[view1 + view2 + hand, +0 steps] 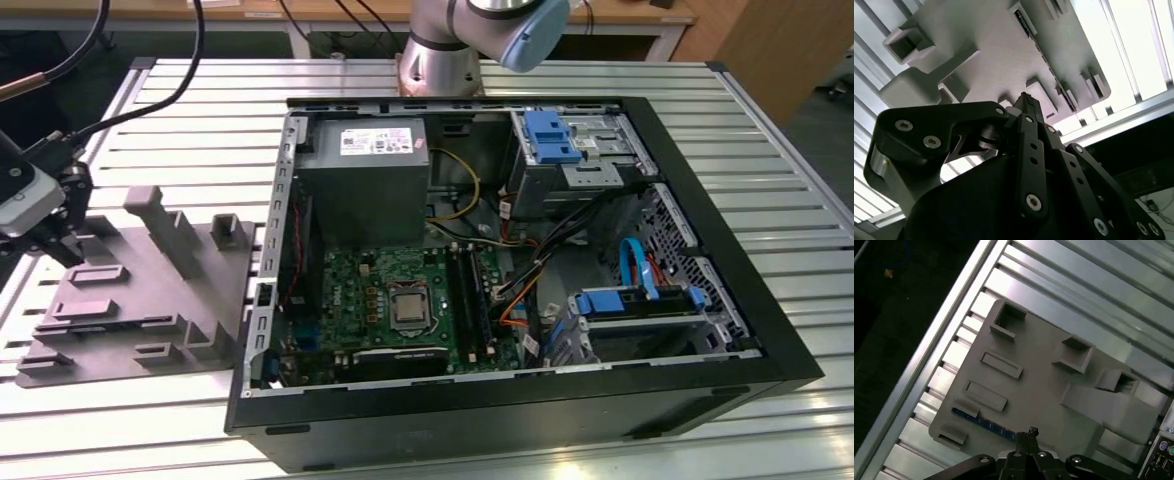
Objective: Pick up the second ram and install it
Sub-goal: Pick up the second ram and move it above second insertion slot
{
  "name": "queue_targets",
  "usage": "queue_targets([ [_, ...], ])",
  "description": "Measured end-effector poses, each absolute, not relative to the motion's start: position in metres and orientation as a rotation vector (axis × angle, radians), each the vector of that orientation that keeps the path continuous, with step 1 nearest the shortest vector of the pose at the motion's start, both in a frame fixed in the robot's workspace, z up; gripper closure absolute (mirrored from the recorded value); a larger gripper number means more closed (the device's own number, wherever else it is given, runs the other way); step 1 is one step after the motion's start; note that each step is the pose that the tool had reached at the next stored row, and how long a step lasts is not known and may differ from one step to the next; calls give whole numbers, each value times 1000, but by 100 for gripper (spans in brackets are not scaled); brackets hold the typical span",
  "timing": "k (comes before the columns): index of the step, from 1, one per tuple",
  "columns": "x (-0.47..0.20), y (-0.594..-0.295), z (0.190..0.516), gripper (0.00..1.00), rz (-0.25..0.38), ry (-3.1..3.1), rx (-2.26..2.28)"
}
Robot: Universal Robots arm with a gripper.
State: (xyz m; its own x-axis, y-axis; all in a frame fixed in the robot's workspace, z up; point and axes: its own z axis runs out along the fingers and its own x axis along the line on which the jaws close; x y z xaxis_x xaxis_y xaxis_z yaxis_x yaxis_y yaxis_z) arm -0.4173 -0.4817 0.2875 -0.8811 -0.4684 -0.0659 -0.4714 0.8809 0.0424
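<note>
Along the near edge of the slatted bench (134, 430), an open black computer case (507, 415) is lying on its side. It is showing its green motherboard (400, 290) and, deeper in, a grey power supply (360, 190).

On the exterior view's left, a grey fixture plate (147, 310) is sitting on the bench just beside the case, with blocks and pockets standing up from it. The claw (60, 248) is hanging over the plate on that same side, close to the bench's edge.

In both wrist views its black fingers (1026, 130) are looking pressed together into one narrow tip, and nothing is showing between them.

The second ram (985, 423) is resting on edge in a slot of the fixture plate. In the first wrist view it is appearing as a thin blue strip along the plate's rim. The claw's tip is hovering well above the plate. It is not touching the strip.

At the bench's far edge, the arm's silver base (447, 55) is rising behind the case.
</note>
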Motion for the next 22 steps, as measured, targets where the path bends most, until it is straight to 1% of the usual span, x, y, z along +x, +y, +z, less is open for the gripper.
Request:
queue_targets([
  [22,-417,-482,281,90,87,2800,-1335],
])
